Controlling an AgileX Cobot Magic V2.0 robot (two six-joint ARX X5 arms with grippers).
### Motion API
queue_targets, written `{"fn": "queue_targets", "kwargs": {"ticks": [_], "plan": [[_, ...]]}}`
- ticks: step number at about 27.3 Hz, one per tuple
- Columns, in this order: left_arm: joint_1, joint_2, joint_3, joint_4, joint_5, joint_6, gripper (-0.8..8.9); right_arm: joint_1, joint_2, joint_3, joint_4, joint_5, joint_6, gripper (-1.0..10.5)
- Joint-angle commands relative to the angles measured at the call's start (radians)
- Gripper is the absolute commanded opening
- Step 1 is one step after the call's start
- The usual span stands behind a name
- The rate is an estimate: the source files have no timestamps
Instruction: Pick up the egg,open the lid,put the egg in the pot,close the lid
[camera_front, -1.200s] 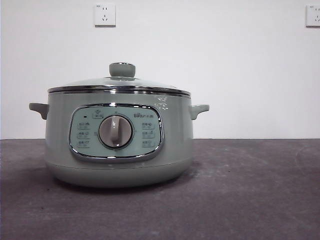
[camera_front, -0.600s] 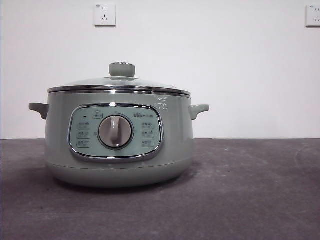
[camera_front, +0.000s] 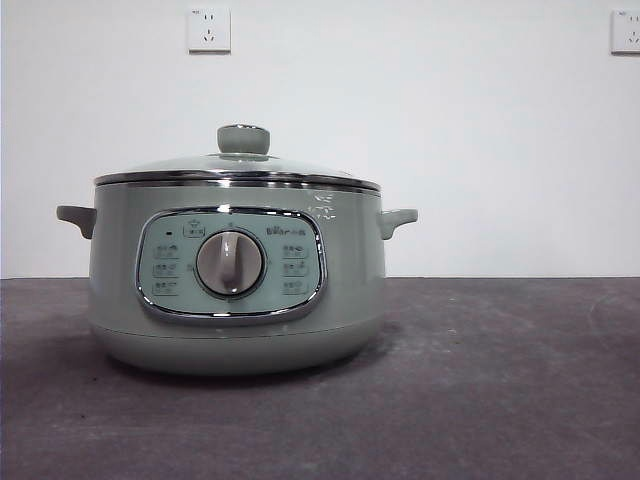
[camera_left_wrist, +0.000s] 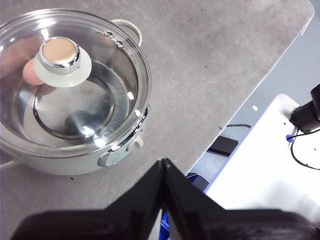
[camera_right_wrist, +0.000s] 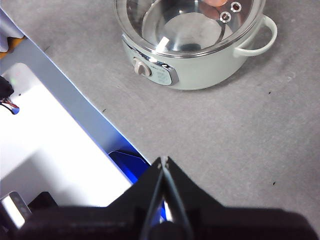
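The pale-green pot (camera_front: 350, 285) stands on the grey table with its glass lid (camera_front: 240, 168) on it, knob (camera_front: 244, 139) on top. In the left wrist view the egg (camera_left_wrist: 31, 75) shows through the lid (camera_left_wrist: 105, 75), inside the pot (camera_left_wrist: 65, 162), partly behind the knob (camera_left_wrist: 61, 60). The right wrist view shows the pot (camera_right_wrist: 210, 70), the lid (camera_right_wrist: 185, 25) and a bit of the egg (camera_right_wrist: 218, 2). My left gripper (camera_left_wrist: 164, 162) is shut and empty, apart from the pot near the table's edge. My right gripper (camera_right_wrist: 162, 160) is shut and empty, also near the edge.
Two wall sockets (camera_front: 209, 30) (camera_front: 626, 30) sit on the white wall behind. Beyond the table's edge is a white surface (camera_left_wrist: 260, 165) with black cables (camera_left_wrist: 300, 150); it also shows in the right wrist view (camera_right_wrist: 45, 130).
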Motion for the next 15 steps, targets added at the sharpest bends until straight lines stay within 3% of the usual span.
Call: {"fn": "queue_targets", "kwargs": {"ticks": [1, 9, 11, 15], "plan": [[-0.002, 0.000, -0.003, 0.002, 0.002, -0.001, -0.04, 0.001, -0.004, 0.003, 0.006, 0.002, 0.012, 0.0], [-0.002, 0.000, -0.003, 0.014, -0.005, 0.003, -0.04, 0.001, -0.004, 0.003, 0.006, 0.002, 0.012, 0.0], [0.019, -0.014, -0.003, 0.045, -0.071, 0.051, -0.04, 0.001, -0.004, 0.003, 0.006, 0.002, 0.012, 0.0], [0.116, -0.084, -0.023, 0.231, -0.094, 0.105, -0.04, 0.001, -0.004, 0.003, 0.006, 0.002, 0.012, 0.0]]}}
